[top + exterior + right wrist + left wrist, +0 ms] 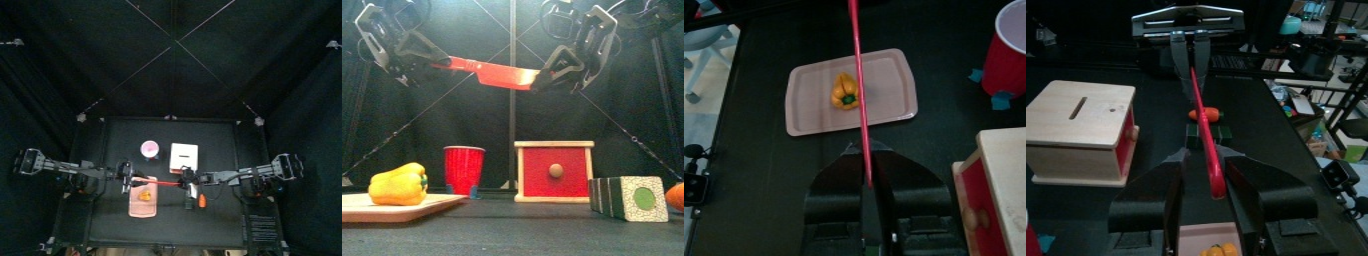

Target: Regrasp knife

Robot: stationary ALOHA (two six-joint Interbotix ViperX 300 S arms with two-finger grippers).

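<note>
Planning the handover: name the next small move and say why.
Probably move the open left gripper a little further over the handle and close it, while the right holds on. The knife hangs in mid-air above the table, clamped only by the right gripper, so the regrasp needs the left one closed.

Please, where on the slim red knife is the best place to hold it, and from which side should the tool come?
Probably at an end, approaching lengthwise from that end's side. The slim bright red knife lies nearly level in the air, its blade end clamped by the right tool, the left tool's open fingers around the handle end; the thin blade sits flat between shut jaws.
</note>
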